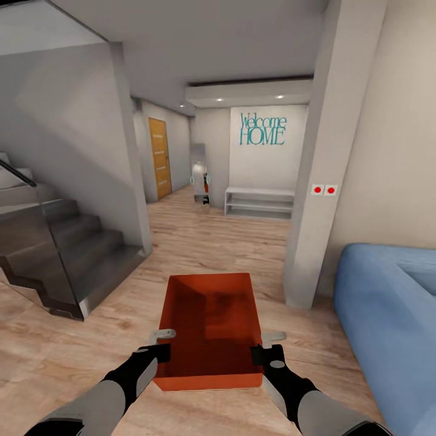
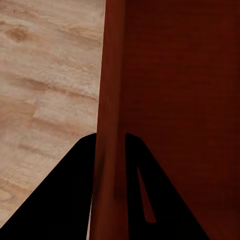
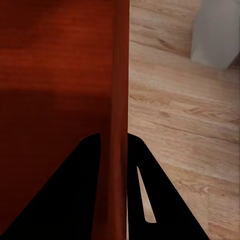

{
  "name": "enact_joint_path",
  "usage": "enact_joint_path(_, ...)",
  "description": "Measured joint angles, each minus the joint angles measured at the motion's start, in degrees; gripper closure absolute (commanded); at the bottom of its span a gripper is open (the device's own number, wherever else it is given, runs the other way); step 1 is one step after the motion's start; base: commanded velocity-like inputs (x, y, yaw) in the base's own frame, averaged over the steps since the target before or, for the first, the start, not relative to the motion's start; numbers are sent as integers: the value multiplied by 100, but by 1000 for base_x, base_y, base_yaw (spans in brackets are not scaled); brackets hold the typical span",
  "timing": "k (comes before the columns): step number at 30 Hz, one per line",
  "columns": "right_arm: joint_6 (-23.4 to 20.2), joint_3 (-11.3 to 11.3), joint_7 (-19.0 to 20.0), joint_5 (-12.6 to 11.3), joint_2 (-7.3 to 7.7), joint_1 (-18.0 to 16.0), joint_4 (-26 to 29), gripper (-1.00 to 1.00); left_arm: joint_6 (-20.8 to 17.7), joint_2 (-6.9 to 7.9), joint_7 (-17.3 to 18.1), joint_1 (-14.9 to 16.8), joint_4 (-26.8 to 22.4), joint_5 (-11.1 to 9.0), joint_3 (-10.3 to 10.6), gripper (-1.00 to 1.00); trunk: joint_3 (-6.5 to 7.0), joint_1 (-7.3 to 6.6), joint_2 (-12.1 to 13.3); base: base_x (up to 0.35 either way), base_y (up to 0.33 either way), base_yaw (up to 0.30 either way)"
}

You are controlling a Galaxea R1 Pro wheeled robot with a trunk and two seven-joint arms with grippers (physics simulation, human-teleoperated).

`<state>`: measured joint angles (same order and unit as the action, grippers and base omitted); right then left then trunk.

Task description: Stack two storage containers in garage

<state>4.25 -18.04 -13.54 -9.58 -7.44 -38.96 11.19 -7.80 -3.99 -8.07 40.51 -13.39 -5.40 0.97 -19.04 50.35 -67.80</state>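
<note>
The red bin (image 1: 209, 330) is carried out front over the wood floor (image 1: 72, 357), both arms on it. The left gripper (image 1: 162, 344) is pinched onto the left wall and the right gripper (image 1: 266, 346) onto the right wall — the wrist views show each thin wall squeezed between the fingers. For the haul I'd keep both arms level and matched so the bin doesn't twist, and steer between the stairs (image 1: 72, 254) and the pillar (image 1: 315, 200) toward the hallway. Count: one bin, two grippers, one blue sofa (image 1: 393, 303), one orange door (image 1: 159, 158).
</note>
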Motion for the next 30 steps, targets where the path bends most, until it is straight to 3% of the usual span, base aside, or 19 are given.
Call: enact_joint_path(30, 2, -1, -1, 0, -1, 0, -1, 100, 1, 1, 1, 0, 0, -3, 1, 100, 0, 0, 0, 322, 0, 0)
